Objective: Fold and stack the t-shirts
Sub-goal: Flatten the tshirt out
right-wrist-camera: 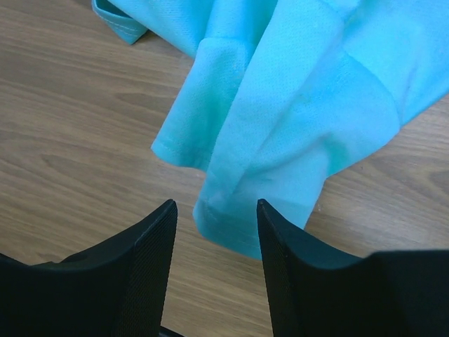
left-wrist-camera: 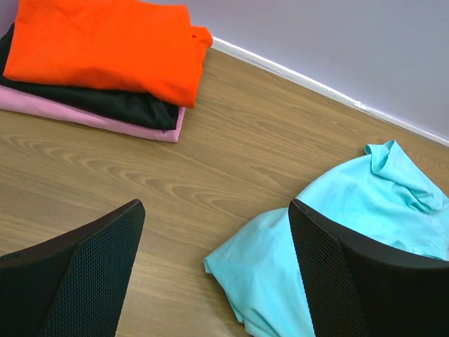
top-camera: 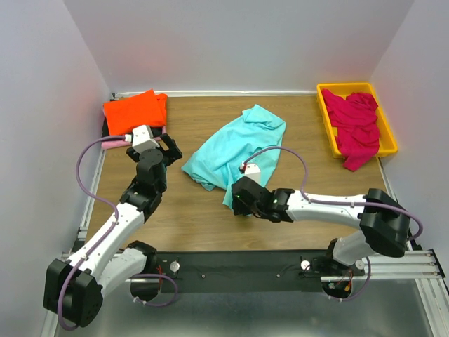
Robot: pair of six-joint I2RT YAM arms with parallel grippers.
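A crumpled turquoise t-shirt (top-camera: 235, 151) is lying near the middle of a wooden table (top-camera: 189, 225), unfolded, with one hem corner trailing toward the robot.

The right claw (right-wrist-camera: 215, 207) is sitting at that near corner. Its two black fingers are spread apart, one on each side of the hem edge, and are not gripping anything. Whether they are touching the cloth cannot be told.

The left claw (left-wrist-camera: 214, 210) is hovering just left of the turquoise t-shirt, over bare wood, with its fingers wide apart and nothing between them.

Further left of the turquoise t-shirt, by the back wall, three folded t-shirts are resting in a stack: an orange-red t-shirt (top-camera: 133, 111) on top, a black t-shirt (left-wrist-camera: 126, 105) under it, and a pale pink t-shirt (left-wrist-camera: 84, 116) at the bottom.

Well to the right of the turquoise t-shirt, a magenta t-shirt (top-camera: 354, 126) is lying bunched in a yellow tray (top-camera: 323, 116), spilling over its near edge.
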